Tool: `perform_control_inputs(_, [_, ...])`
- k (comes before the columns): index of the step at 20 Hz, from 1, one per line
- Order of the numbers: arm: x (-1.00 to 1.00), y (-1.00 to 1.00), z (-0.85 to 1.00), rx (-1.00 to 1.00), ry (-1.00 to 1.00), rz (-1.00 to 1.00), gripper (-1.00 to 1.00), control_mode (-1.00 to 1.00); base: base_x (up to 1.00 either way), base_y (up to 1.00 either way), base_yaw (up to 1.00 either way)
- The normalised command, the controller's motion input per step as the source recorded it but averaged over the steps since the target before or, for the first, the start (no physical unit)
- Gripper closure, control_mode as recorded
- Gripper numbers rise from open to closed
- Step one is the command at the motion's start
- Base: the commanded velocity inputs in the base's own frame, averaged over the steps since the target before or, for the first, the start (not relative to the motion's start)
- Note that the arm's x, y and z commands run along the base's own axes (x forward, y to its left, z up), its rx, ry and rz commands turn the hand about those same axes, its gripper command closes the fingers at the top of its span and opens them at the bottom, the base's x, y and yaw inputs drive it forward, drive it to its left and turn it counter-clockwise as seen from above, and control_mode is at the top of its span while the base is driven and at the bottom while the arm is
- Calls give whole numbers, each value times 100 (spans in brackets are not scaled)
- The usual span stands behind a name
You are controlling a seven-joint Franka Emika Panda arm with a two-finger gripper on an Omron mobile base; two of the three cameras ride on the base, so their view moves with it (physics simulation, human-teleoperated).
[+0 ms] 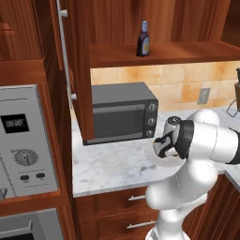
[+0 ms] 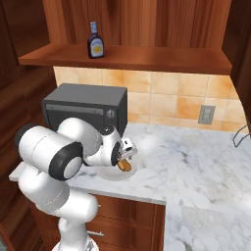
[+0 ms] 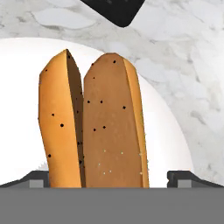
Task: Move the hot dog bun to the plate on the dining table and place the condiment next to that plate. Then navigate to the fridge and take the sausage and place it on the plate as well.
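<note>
gripper point(image 2: 123, 162) low over the counter point(image 1: 108, 164), finger tips point(image 3: 183, 178) spread either side of hot dog bun point(image 3: 94, 122); whether they grip it, cannot tell. bun over small white dish point(image 3: 22, 87) by the toaster oven point(image 1: 123, 111). condiment point(image 1: 143, 39) upright on shelf point(image 2: 147, 58) above. judged: every placement remains, fridge trip too.

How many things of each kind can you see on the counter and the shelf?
Hot dog bun: 1, on the dish
Small white dish: 1
Condiment bottle: 1, on the shelf
Toaster oven: 1
Dark object on a wire stand: 1
Total: 5
</note>
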Motion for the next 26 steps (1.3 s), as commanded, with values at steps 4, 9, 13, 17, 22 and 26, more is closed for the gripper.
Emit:
perform_control_inputs(4, [-8, 0, -72, -4, 2, 2, 100, -100, 0, 0, 0])
perform_control_inputs(9, [-62, 0, 36, 5, 0, 0, 100, -100, 0, 0, 0])
perform_control_inputs(13, [-92, 0, 100, 10, -2, -5, 100, -100, 0, 0, 0])
perform_control_inputs(17, [-87, 3, 100, 11, 0, -13, 100, -100, 0, 0, 0])
perform_control_inputs(22, [-40, 23, 86, 12, 6, -16, 100, -100, 0, 0, 0])
perform_control_inputs(26, [-1, 24, 38, 4, 13, -14, 100, -100, 0, 0, 0])
